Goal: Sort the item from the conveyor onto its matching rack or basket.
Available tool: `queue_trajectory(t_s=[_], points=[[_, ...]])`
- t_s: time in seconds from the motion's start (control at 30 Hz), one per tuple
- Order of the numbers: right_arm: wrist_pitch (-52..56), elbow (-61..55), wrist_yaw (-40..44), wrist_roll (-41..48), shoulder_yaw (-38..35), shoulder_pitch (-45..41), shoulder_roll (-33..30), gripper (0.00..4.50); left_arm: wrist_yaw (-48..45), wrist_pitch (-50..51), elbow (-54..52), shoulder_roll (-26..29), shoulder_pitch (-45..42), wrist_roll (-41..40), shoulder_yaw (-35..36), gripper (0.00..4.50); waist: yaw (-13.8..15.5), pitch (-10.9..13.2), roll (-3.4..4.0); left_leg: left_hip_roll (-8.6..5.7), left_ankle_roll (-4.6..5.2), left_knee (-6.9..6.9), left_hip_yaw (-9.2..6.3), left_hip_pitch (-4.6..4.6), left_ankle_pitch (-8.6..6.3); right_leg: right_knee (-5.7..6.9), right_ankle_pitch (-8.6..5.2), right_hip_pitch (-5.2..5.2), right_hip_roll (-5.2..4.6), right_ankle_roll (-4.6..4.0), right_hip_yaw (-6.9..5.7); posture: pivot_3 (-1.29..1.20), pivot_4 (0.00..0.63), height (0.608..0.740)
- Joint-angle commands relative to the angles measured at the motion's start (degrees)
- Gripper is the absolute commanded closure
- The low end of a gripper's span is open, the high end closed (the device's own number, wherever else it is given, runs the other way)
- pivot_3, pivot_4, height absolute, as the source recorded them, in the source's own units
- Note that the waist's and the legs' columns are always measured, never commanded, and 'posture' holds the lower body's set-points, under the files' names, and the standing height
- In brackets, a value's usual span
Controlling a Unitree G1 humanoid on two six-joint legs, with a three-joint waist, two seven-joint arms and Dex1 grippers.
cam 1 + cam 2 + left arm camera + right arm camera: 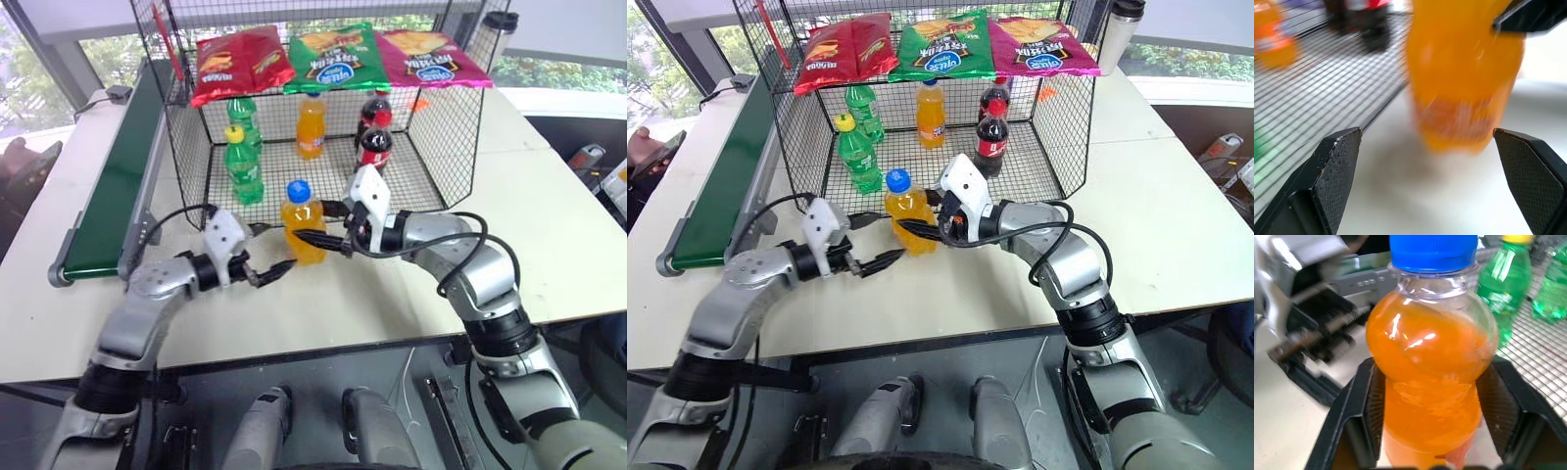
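I've got the small clear plastic bottle of orange soda with a blue screw cap (303, 223) upright in front of the open side of the large black wire-mesh basket (446, 117), toward the tabletop's (563, 235) near edge. Right gripper (312, 238) is clamped on the bottle's body; the right wrist view shows both black pads pressed to its sides, so that arm is grasping it. I can't tell if the bottle's base touches the tabletop or sits just above it. Left gripper (271, 271) is spread wide and holding nothing; in the left wrist view its two textured fingers (1339, 171) stand well apart, the bottle ahead of them and clear of both. From the head camera I see it just beside the bottle on my left, not touching. The long narrow dark green belt with grey metal side rails (113, 186) runs along the tabletop's left edge, with its rounded end nearest me. On the basket's grid floor are two green bottles, the front one with a yellow cap (242, 162), one orange bottle with an orange cap (311, 125) and two dark cola bottles with red caps (373, 137). Three snack bags, red (240, 64), green (331, 57) and magenta (431, 57), lie on top of the basket.
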Motion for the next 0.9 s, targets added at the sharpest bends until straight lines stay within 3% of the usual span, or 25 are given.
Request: queue_trajectory(t_s=[0.03,0.33,0.9], points=[[-2.5,2.2,-5.2,-2.1,-3.7,-4.3,2.0,2.36,3.2,-0.8,-3.3,-0.5,2.6,-0.4,4.1,0.03,0.0,0.0,0.0,0.0,0.0,0.0,0.0,0.0,0.0,-0.01,0.0,0.0,0.0,0.0,0.0,0.0,0.15,0.739],[-9.7,14.2,-13.5,-7.9,-4.9,-9.7,7.4,2.36,15.7,-4.8,-4.3,-7.7,5.3,4.9,5.4,0.03,0.0,0.0,0.0,-0.03,0.0,0.0,0.03,0.0,0.0,0.01,0.11,0.01,0.03,0.17,-0.01,0.0,0.15,0.739],[-27.7,42.4,-21.7,-12.7,-7.9,-21.4,16.4,2.36,17.9,-4.3,-6.2,-11.4,6.7,6.1,1.4,0.03,-0.1,0.0,0.01,-0.02,0.0,-0.02,0.1,0.03,0.01,0.07,0.13,-0.03,0.19,0.18,0.02,0.0,0.15,0.739]])
